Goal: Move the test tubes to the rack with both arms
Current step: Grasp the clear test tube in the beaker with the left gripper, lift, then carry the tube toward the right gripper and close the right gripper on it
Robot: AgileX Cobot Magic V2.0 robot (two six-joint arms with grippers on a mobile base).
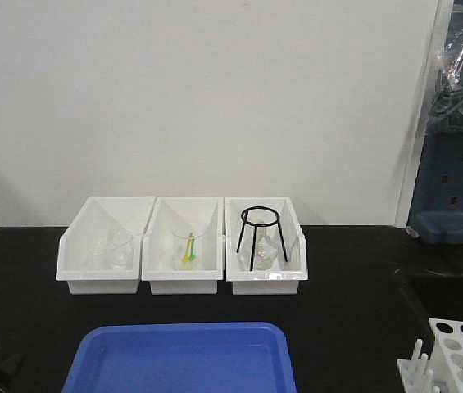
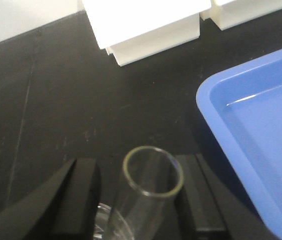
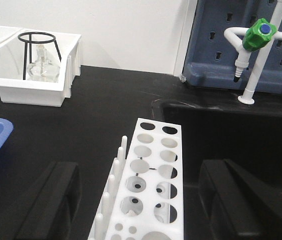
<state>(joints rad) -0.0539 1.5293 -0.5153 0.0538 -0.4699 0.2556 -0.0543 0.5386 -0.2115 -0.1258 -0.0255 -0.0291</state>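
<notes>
Looking from the front, three white bins (image 1: pixel 182 254) sit in a row at the back of the black table (image 1: pixel 18 246). The rightmost holds a black wire tripod (image 1: pixel 260 237), and a blue tray (image 1: pixel 182 360) lies in front of them. The rack (image 1: pixel 460 352) stands at the lower right corner, and the holes that show look empty. No tube can be made out here, and neither gripper shows clearly.

In the left wrist view, one tube (image 2: pixel 153 172) stands mouth-up between the fingers of the left gripper (image 2: pixel 137 167), leaning a little. The finger (image 2: pixel 195 200) nearer the tray lies against the glass, while a dark slit shows on the other side. I cannot tell whether the tube is clamped or only straddled. More curved glass shows at the bottom edge, too cut off to name.

In the right wrist view, the right gripper (image 3: pixel 141 167) is spread wide and holds nothing. One finger stands on each side of the rack without touching it. Every hole in view is empty, and the pegs (image 3: pixel 113 185) run along the tray side. The sink (image 3: pixel 220 135) and a tap (image 3: pixel 253 50) lie beyond.

The pick-up of the first tube looks to be the step in hand, with nothing racked yet. The next move likely calls for a firm but gentle hold on the glass and a lift straight up. The tube would then go across past the tray to the right arm. That gripper must back off the rack to take the tube, then bring it upright over a hole.
</notes>
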